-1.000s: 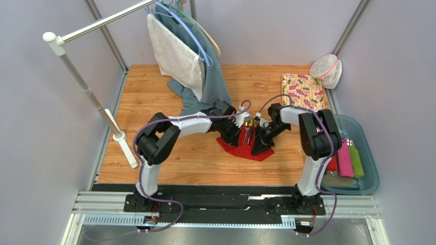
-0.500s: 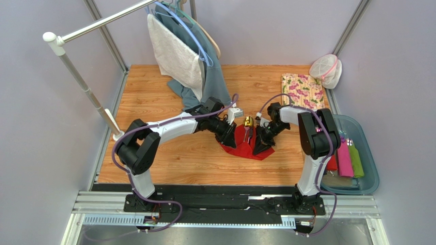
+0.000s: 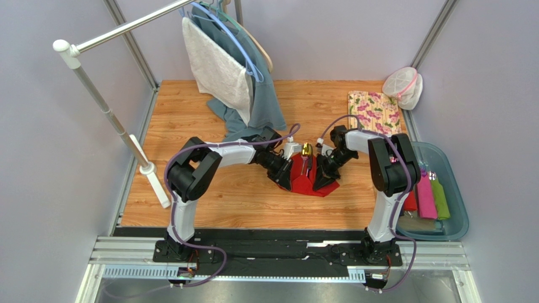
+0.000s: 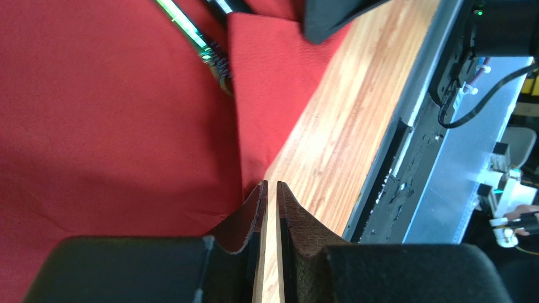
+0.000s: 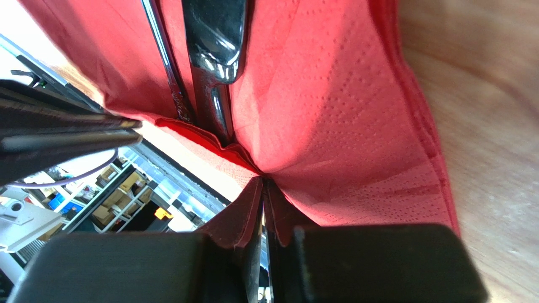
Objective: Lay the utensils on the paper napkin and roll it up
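Two things are changing as we are watching. The left gripper [image 4: 271, 184], which a second ago was low beside the utensils [image 5: 212, 44], is now sitting low at the edge of the paper napkin [image 3: 303, 183] that is facing away from the floral cloth [image 3: 374, 112]. Its arm is also swinging back in after a wide sweep of the elbow. We are finding the napkin lying on the table [image 3: 209, 202], on the left-arm side of the floral cloth and nearer the arm bases, with the utensils resting on it.

We are reading the left gripper's jaws as drawn to a thin slit, with bare wood showing through the gap. The napkin's edge is reaching right up to the tips, but we are not managing to tell whether any paper is caught between them. The right gripper [image 5: 262, 183] is staying where it was, on the napkin's edge nearest the arm bases, its jaws pinching the paper tight and lifting that side into a tent.

We are taking this to mean that the placing is finished and the rolling is starting, with the left gripper seeking its own hold. We are judging the thin sheet likely to tear or slip under uneven pulling.
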Robot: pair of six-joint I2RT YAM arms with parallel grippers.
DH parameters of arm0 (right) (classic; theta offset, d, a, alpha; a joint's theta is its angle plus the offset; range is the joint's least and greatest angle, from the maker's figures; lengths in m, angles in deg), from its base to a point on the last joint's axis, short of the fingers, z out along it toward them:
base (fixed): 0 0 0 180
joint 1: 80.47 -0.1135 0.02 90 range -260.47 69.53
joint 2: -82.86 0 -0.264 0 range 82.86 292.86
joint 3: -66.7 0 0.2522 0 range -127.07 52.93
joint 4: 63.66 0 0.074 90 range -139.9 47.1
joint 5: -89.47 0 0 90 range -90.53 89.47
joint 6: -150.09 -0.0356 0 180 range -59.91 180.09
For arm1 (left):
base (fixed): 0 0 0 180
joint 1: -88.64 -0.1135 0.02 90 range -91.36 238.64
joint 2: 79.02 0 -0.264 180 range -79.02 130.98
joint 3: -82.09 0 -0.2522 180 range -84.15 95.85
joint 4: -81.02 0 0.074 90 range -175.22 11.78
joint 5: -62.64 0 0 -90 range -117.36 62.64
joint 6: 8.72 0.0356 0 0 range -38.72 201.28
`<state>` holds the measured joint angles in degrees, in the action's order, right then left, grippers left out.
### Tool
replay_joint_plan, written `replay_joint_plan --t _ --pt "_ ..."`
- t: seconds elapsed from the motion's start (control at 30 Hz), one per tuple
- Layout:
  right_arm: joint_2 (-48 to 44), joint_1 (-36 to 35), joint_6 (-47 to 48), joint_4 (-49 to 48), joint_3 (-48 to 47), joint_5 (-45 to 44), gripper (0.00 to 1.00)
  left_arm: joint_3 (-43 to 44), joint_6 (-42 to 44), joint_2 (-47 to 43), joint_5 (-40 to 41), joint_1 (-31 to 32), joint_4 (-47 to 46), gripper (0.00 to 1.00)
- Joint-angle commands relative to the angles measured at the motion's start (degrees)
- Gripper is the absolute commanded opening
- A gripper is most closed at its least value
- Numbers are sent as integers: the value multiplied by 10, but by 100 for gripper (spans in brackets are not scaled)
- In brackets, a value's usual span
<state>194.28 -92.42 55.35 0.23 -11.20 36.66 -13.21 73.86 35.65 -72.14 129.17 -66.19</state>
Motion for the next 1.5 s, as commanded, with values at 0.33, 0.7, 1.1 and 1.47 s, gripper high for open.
replay_joint_plan --t 0.33,0.7,1.1,1.47 --pt "-44 1 33 -14 -23 23 15 27 -37 51 -1 -22 13 9" --pt "-85 -11 24 -21 23 90 17 24 -42 49 9 -22 12 5" --pt "-22 -15 20 -50 31 47 15 10 -43 39 16 -23 7 4" --pt "-13 0 63 -25 30 -5 13 2 -41 39 23 -24 4 2"
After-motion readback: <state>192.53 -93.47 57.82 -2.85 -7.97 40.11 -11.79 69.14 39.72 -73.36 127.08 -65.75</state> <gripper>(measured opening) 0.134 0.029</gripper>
